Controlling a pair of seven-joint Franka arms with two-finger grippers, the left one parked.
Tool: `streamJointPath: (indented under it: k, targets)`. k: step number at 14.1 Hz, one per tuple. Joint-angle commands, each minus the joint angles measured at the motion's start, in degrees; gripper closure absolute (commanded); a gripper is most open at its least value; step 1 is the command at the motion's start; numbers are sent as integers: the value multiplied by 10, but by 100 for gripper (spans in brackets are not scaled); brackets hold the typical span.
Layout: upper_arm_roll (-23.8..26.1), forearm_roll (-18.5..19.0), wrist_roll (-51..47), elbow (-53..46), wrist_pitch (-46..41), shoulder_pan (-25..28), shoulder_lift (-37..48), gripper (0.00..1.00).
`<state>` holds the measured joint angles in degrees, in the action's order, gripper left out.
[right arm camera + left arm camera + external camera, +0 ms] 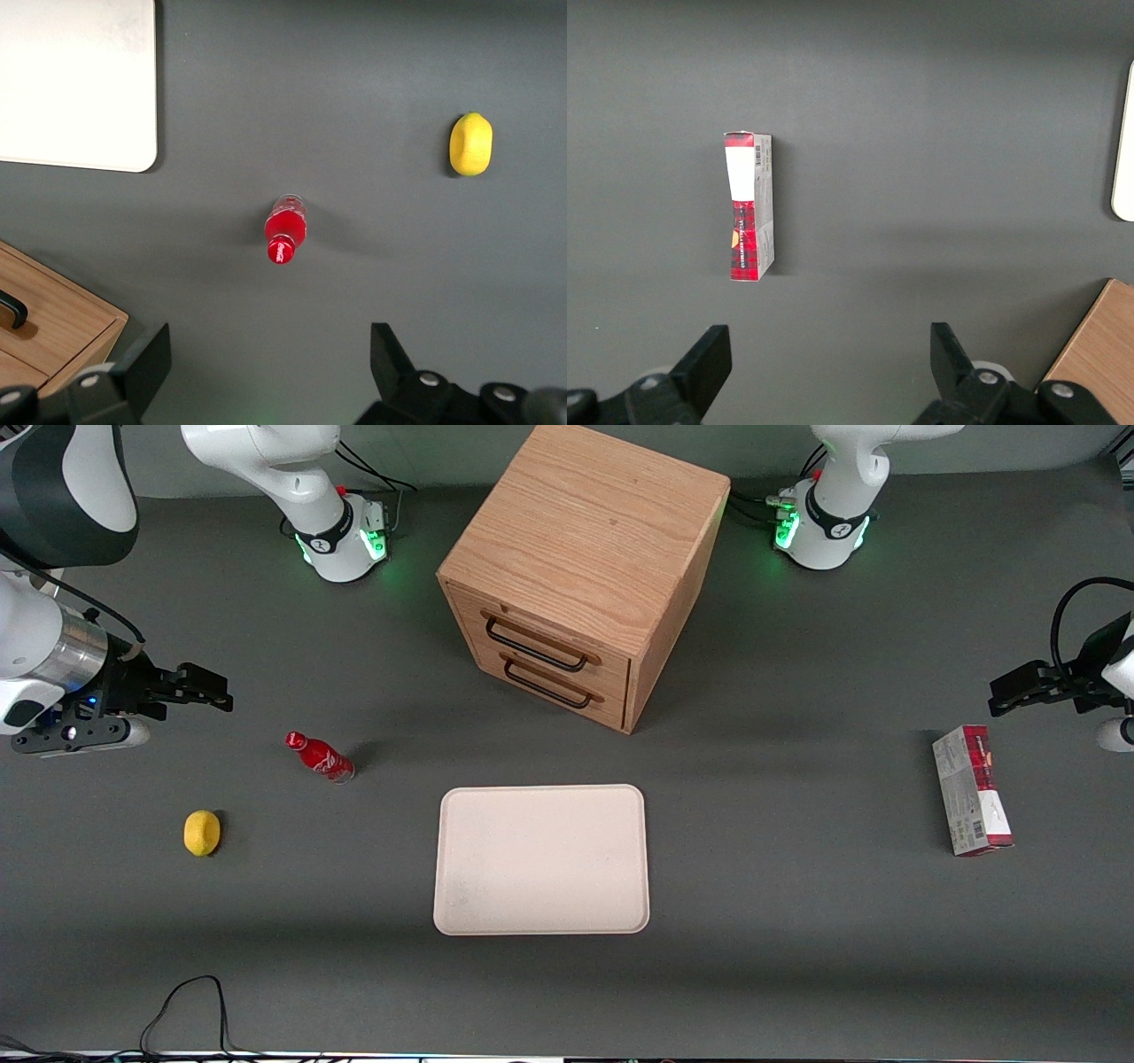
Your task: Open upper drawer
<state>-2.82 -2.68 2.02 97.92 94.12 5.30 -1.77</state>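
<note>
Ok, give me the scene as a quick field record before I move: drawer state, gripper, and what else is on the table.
upper drawer: closed, flush with the lower drawer
gripper: open, holding nothing, above the table at the working arm's end, apart from the cabinet
red bottle: upright, near the gripper
lemon: nearer the front camera than the bottle
tray: in front of the cabinet
red box: parked arm's end

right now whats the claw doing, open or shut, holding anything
Right claw: open, holding nothing, hovering above the table toward the working arm's end, away from the upper drawer, which is shut.
</note>
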Motion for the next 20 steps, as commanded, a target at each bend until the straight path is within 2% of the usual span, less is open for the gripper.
streamJointPath:
  k: [1, 7, 11, 14, 18, 20]
  targets:
    - [-4, 15, 16, -9, -11, 5, -3, 0]
    - [-2, 14, 11, -17, -24, 7, -4, 0]
    - [-3, 15, 8, -31, -21, 27, -16, 0]
    - [-3, 4, 12, -33, -21, 26, -26, 0]
    - [-2, 3, 12, -41, -18, 66, -44, 0]
    - [-2, -14, 12, -41, -16, 76, -48, 0]
